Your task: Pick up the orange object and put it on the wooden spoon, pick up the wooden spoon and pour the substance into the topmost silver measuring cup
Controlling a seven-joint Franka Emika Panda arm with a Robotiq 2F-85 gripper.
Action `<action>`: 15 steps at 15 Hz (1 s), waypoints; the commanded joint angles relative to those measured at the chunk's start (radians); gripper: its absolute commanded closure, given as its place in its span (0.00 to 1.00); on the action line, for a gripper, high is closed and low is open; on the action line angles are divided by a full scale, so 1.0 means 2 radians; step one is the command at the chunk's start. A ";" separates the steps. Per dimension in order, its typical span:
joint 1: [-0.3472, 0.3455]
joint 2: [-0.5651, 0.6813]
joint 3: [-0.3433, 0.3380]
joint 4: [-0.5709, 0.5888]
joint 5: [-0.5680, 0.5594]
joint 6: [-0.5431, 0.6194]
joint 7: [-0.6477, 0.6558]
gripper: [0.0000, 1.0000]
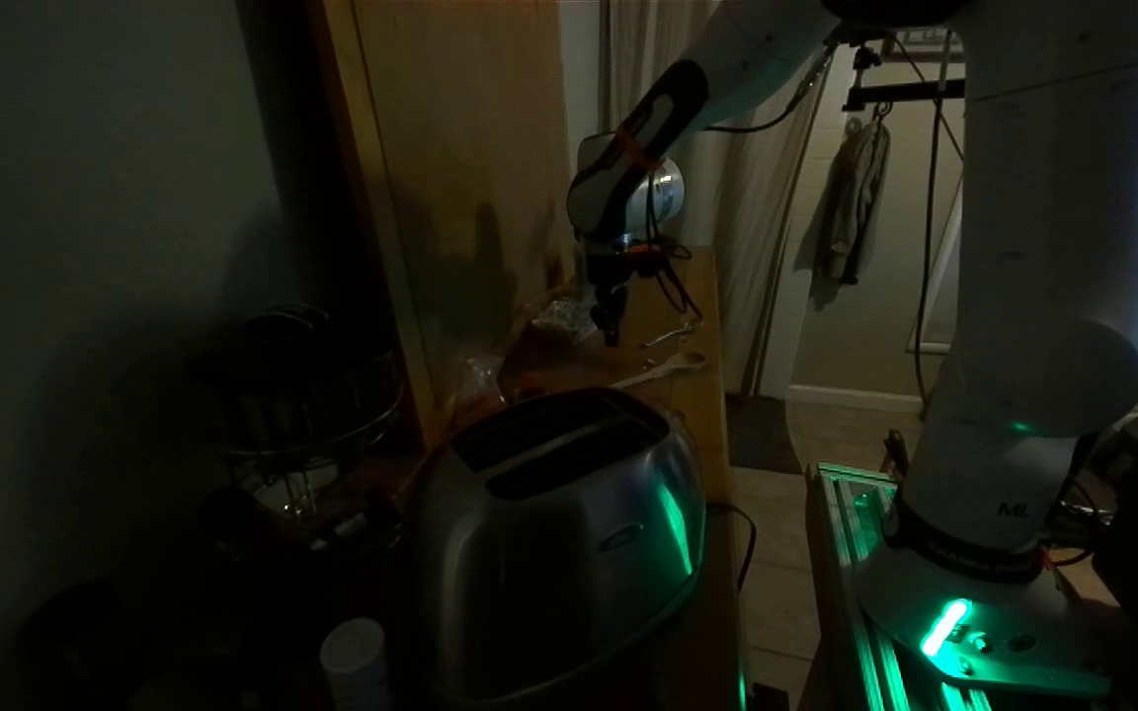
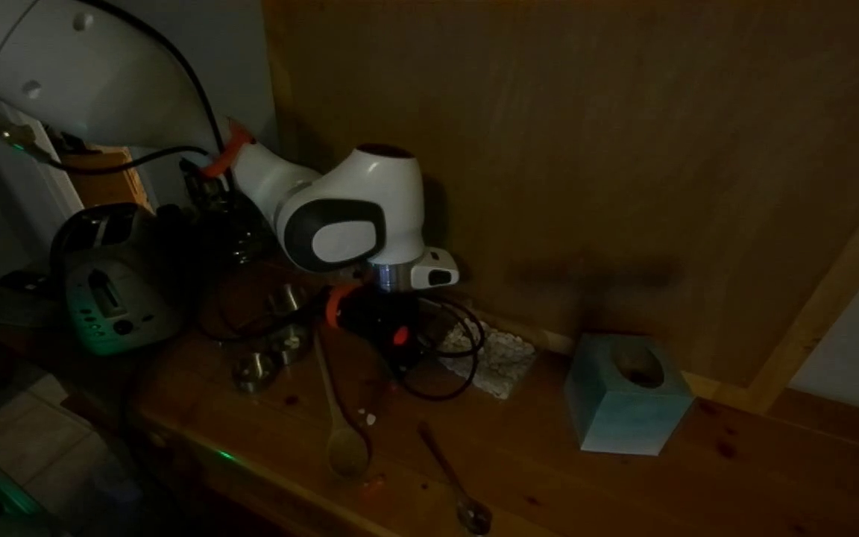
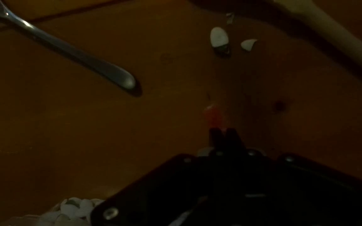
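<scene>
One orange object (image 3: 213,116), probably light and slick; claw (image 3: 224,130) looks closed on it. Wrist view, wooden spoon (image 3: 331,30) at 1–2 o'clock: likely stiff, grip mid-handle.

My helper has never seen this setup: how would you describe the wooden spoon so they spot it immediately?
In an exterior view, start at the toaster on the left, then move right to the silver measuring cups. Just right of them lies the wooden spoon, its round end lower in the picture. Unlike the metal spoon nearby, it is dull tan wood, with no shine.
</scene>
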 commanded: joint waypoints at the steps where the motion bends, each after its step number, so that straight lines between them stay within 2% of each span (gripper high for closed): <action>1: -0.008 0.004 0.001 0.010 -0.010 -0.019 0.009 0.98; 9: -0.025 0.005 -0.009 0.045 -0.012 -0.119 -0.005 0.99; 15: -0.041 0.009 -0.014 0.049 -0.018 -0.189 -0.040 0.99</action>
